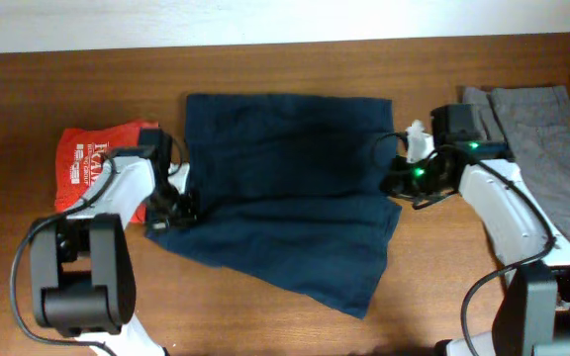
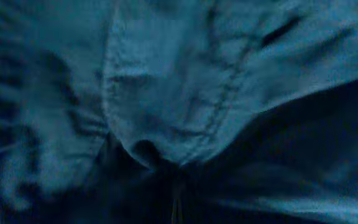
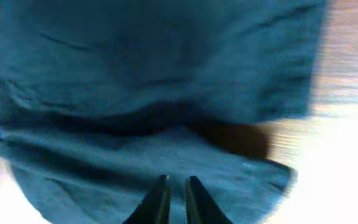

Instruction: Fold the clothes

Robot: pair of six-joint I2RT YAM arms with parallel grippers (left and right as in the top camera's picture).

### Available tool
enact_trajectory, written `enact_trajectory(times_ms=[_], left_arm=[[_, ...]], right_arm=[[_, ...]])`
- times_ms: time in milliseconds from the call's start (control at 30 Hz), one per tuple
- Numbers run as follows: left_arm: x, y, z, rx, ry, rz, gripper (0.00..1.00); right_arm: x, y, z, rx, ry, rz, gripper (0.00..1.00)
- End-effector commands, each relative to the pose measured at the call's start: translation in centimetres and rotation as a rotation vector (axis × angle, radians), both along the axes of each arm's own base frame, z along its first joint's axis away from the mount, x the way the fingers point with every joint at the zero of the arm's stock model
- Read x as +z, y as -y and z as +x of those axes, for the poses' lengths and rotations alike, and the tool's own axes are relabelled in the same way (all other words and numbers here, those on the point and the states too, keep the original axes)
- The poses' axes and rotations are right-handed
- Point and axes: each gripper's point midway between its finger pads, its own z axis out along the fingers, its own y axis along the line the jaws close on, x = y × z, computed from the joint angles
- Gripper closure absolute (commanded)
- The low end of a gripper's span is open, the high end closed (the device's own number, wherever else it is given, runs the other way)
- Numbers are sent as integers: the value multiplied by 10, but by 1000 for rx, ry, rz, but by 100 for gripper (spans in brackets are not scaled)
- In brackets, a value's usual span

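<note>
Navy shorts (image 1: 285,188) lie on table (image 1: 265,69) centre. Left gripper (image 1: 171,210) clamped on their left edge; right gripper (image 3: 175,182) narrow, empty above right edge, view blurry. Lift both evenly, keep fabric taut, fold squarely.

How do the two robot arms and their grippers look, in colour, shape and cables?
Both arms have white links and bulky black joint housings: the left arm, the right arm. Thin black cables loop along each. A green light glows near the right wrist. The right gripper has two dark, tapering fingers.
</note>
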Motion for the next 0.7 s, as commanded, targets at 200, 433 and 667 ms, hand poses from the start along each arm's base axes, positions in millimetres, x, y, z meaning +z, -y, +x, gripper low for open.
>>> enact_trajectory(times_ms=[200,433,667], left_arm=[[-15,9,-60,144,-218,-33,99],[10,9,-9,121,-41,-48,100],[65,6,60,45,228,-42,89]], right_arm=[[0,-37,17,89,86,1,76],[-28,-12,25,33,43,-105,76],[-32,28,37,-73,47,-135,51]])
